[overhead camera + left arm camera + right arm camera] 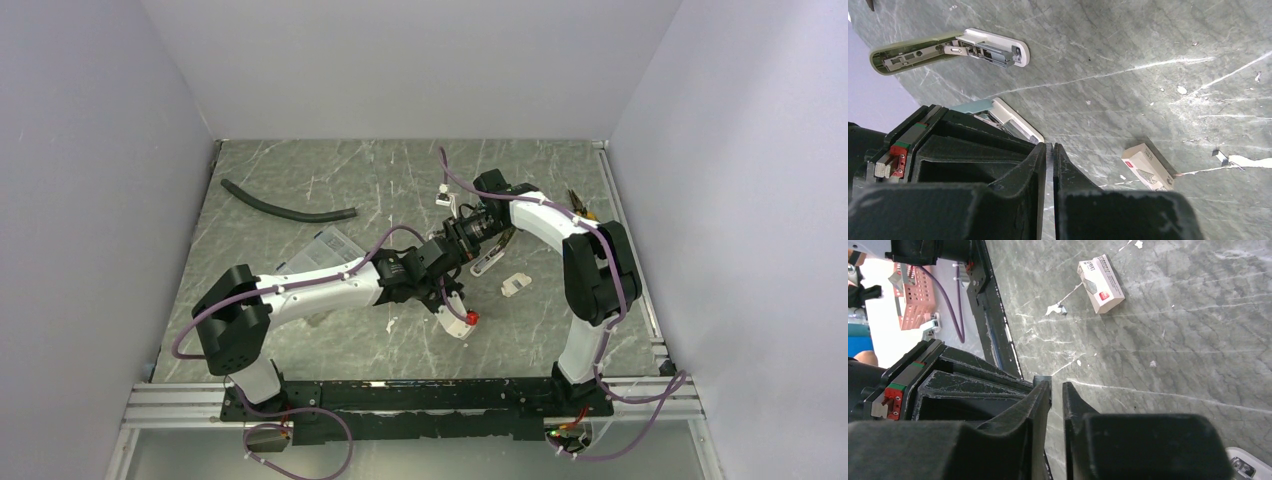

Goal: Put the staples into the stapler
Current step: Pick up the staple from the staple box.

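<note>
The staples box [1148,167], small and white with a red mark, lies flat on the table [516,284], also in the right wrist view [1100,282]. An open olive stapler [948,50] rests to the right of the grippers. A white and teal stapler [1010,120] lies just behind my left gripper [1049,152], which is shut on a thin dark ribbed strip [1049,162]. My right gripper [1057,390] is slightly open, with a ribbed strip end [1042,379] against its left fingertip. Both grippers meet above the table's middle [456,245].
A black hose [285,209] lies at the back left. A clear plastic case [327,246] sits beside the left arm. A small white piece with a red tip [459,320] is part of the left gripper. Paper scraps [1228,159] dot the table.
</note>
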`<state>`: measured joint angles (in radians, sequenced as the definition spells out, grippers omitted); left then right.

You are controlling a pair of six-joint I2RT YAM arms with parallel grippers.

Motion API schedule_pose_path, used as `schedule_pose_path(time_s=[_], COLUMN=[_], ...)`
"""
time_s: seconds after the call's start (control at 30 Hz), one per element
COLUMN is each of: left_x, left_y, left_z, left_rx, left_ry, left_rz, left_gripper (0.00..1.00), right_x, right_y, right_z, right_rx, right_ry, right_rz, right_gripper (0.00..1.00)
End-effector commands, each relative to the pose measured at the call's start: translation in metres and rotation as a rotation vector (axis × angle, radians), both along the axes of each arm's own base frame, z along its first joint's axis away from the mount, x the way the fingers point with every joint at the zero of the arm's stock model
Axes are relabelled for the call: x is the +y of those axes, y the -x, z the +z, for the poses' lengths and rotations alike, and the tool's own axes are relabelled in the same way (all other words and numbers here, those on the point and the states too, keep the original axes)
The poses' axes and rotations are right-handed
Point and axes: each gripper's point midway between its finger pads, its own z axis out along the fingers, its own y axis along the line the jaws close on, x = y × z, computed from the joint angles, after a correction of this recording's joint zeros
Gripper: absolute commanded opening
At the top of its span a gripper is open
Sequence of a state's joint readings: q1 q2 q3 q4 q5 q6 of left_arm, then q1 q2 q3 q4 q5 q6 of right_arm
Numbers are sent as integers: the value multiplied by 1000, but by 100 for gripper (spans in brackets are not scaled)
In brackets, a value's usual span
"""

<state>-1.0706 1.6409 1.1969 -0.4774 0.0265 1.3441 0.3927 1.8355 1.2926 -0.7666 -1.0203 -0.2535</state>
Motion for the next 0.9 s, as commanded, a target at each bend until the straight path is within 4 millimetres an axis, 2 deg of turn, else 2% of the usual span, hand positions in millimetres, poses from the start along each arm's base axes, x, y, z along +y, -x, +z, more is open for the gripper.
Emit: schedule_pose_path(time_s=[0.0,0.07,0.13,0.33,0.47,0.63,0.77,0.87], left_x=[5,7,9,17,17,24,24,16], left_y=[0,4,9,18,22,10,5,7], left_z=[9,9,8,12,35,72,94,109], left_rx=[-2,25,47,164,349,620,836,1040], left_ry=[22,33,44,104,245,481,628,690], left_rz=[30,33,35,74,122,234,308,339], left_gripper=[12,11,11,11,12,14,14,14], right_x=[-2,-4,-6,-22,-44,-65,-65,-60], right_y=[3,1,-2,-15,-27,-36,-32,-31], right_z=[21,25,31,44,55,75,93,110], right_rx=[-60,-75,-87,-120,-158,-360,-545,-665], right_ry=[-17,-21,-26,-42,-85,-144,-202,-253], right_rz=[19,18,9,-34,-86,-131,-140,-143], right_gripper=[24,35,41,45,45,45,46,47])
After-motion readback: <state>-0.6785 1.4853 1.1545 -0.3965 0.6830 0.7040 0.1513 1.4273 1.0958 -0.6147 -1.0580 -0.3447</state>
